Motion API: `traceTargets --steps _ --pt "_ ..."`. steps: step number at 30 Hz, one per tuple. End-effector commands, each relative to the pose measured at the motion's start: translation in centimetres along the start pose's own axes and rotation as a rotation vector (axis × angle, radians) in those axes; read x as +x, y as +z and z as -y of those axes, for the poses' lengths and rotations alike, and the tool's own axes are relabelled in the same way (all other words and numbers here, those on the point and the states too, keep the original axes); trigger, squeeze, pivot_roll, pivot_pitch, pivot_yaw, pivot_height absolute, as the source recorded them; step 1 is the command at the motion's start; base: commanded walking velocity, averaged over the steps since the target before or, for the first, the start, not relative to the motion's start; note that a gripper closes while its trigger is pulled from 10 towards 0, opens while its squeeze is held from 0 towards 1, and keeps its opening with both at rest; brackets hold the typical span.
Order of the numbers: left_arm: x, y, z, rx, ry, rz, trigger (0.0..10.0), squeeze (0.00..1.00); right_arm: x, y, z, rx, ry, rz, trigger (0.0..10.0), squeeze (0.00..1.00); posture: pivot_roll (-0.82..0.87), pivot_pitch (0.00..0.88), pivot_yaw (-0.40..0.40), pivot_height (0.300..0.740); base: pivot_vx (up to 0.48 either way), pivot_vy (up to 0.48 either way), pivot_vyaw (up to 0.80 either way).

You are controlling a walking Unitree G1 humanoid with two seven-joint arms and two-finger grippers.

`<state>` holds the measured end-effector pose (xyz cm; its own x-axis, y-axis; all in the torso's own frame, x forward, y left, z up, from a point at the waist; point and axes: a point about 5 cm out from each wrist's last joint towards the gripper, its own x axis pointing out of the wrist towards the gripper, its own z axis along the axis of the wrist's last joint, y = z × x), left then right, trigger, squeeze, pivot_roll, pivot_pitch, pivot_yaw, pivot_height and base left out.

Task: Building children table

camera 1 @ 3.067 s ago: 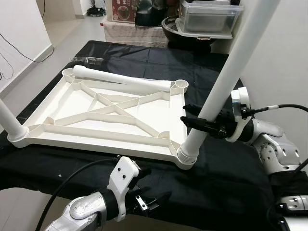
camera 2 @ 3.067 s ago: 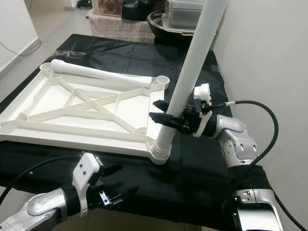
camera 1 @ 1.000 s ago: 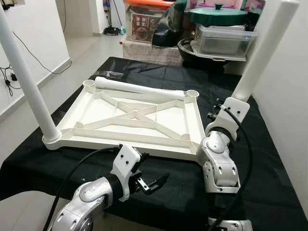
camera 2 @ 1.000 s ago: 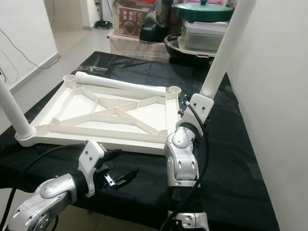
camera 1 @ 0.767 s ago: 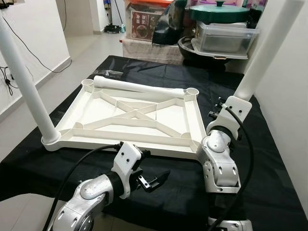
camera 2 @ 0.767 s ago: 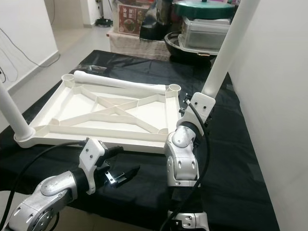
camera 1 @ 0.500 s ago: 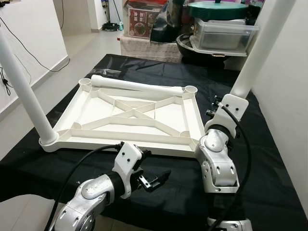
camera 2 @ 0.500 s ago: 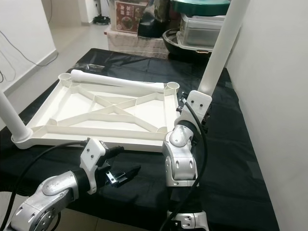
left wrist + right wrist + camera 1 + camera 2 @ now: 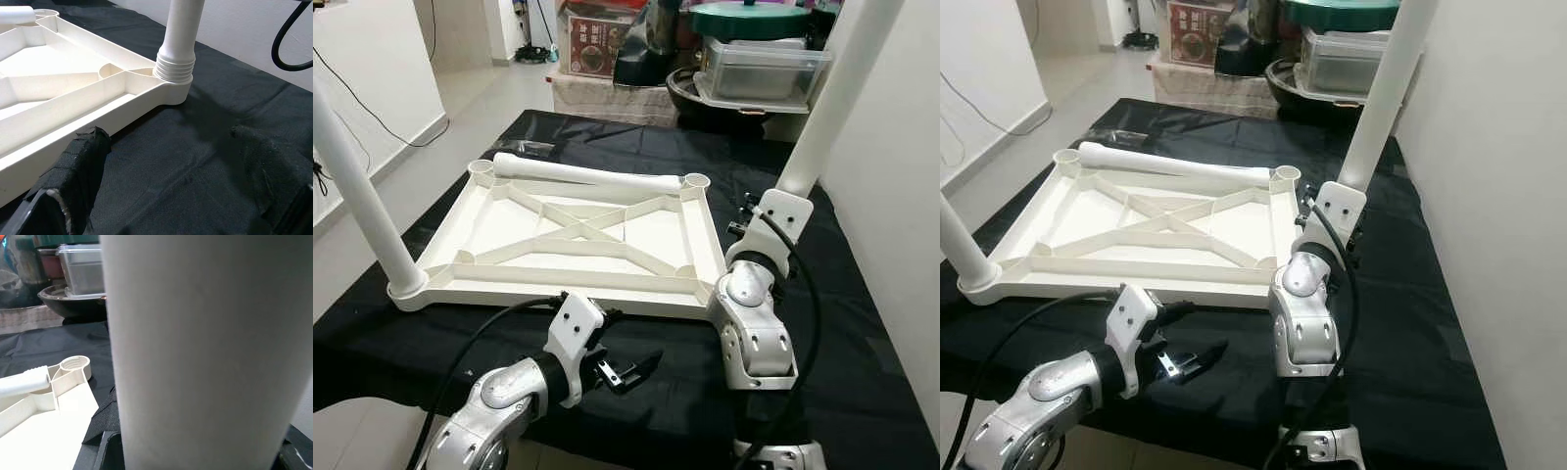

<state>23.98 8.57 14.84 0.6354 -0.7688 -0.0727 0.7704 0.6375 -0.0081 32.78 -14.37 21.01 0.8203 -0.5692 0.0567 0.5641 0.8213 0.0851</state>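
Observation:
An upside-down white tabletop point(image 9: 558, 281) lies on a black-covered table. One white leg point(image 9: 357, 201) stands upright in its near left corner. Another leg point(image 9: 822, 108) rises from the near right corner, and its threaded base point(image 9: 175, 68) sits in the corner socket. A third, loose leg point(image 9: 587, 175) lies across the far edge. My right gripper point(image 9: 744, 211) is at the lower part of the right leg and shut on it, mostly hidden behind my wrist. My left gripper point(image 9: 631, 370) hovers open and empty over the cloth, just in front of the tabletop's near edge.
Beyond the table's far end stand a green-lidded pot point(image 9: 749, 20), a clear plastic container point(image 9: 759, 73) and boxes. A white wall point(image 9: 901, 196) runs close along the right side. Bare floor point(image 9: 470, 98) lies to the left. Black cloth point(image 9: 842, 294) is bare right of the tabletop.
The view has risen and pulled back. My right arm now stands folded in front of the right leg instead of reaching in from the right. The left gripper has barely moved.

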Motion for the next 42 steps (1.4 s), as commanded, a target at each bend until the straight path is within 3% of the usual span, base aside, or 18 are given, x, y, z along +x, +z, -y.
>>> traceTargets --steps 1,3,4,5,6,10,11,13,14,27,28,35,36,42 --pt "-0.1 -0.2 0.3 -0.003 -0.001 0.000 10.0 0.00 0.3 -1.6 0.3 -0.040 -0.022 -0.081 10.0 0.00 0.10 0.048 -0.075 0.740 0.000 0.000 0.00" --pt "-0.1 -0.2 0.3 -0.003 -0.001 0.000 10.0 0.00 0.3 -1.6 0.3 -0.038 -0.020 -0.084 10.0 0.00 0.10 0.048 -0.075 0.740 0.000 0.000 0.00" --pt "-0.1 -0.2 0.3 -0.004 -0.001 0.001 10.0 0.00 0.2 -1.7 0.3 -0.038 -0.012 -0.087 10.0 0.48 0.10 0.048 -0.076 0.740 0.000 0.000 0.00" --pt "-0.1 -0.2 0.3 -0.004 -0.001 0.001 10.0 0.00 0.2 -1.7 0.3 -0.038 -0.012 -0.087 10.0 0.48 0.10 0.048 -0.076 0.740 0.000 0.000 0.00" --pt "-0.1 -0.2 0.3 -0.004 0.000 0.001 10.0 0.00 0.1 -1.7 0.2 -0.039 -0.002 -0.088 10.0 1.00 0.10 0.048 -0.076 0.740 0.000 0.000 0.00" --pt "-0.1 -0.2 0.3 -0.004 0.001 0.001 10.0 0.00 0.0 -1.6 0.1 -0.039 0.002 -0.079 10.0 1.00 0.10 0.050 -0.076 0.740 0.000 0.000 0.00" --pt "-0.1 -0.2 0.3 -0.003 0.002 0.000 10.0 0.00 0.0 -1.5 0.1 -0.041 0.001 -0.070 10.0 0.80 0.10 0.050 -0.078 0.740 0.000 0.000 0.00" --pt "-0.1 -0.2 0.3 -0.003 0.002 0.000 10.0 0.00 0.0 -1.5 0.1 -0.041 0.001 -0.070 10.0 0.80 0.10 0.050 -0.078 0.740 0.000 0.000 0.00" --pt "-0.1 -0.2 0.3 -0.003 0.003 0.000 10.0 0.00 0.0 -1.4 0.1 -0.043 0.005 -0.063 10.0 0.00 0.10 0.050 -0.078 0.740 0.000 0.000 0.00" --pt "-0.2 -0.4 0.1 -0.004 0.010 -0.005 10.0 0.00 -0.1 -1.3 0.0 -0.048 0.047 -0.041 10.0 0.00 0.10 0.051 -0.079 0.740 0.000 0.000 0.00" --pt "-0.2 -0.4 0.1 -0.003 0.011 -0.006 10.0 0.00 -0.2 -1.4 -0.1 -0.046 0.066 -0.043 10.0 1.00 0.10 0.051 -0.079 0.740 0.000 0.000 0.00" --pt "-0.2 -0.4 0.1 -0.003 0.011 -0.006 10.0 0.00 -0.5 -1.3 0.1 -0.042 0.062 -0.038 10.0 1.00 0.10 0.051 -0.079 0.740 0.000 0.000 0.00" --pt "-0.2 -0.4 0.1 -0.002 0.010 -0.006 10.0 0.00 -0.6 -1.3 0.1 -0.041 0.071 -0.037 10.0 0.00 0.10 0.044 -0.079 0.740 0.000 0.000 0.00" --pt "-0.1 -0.5 -0.1 0.000 0.011 -0.005 10.0 0.00 -0.9 -1.2 0.9 -0.045 0.128 -0.030 10.0 0.00 0.10 0.034 -0.077 0.740 0.000 0.000 0.00"
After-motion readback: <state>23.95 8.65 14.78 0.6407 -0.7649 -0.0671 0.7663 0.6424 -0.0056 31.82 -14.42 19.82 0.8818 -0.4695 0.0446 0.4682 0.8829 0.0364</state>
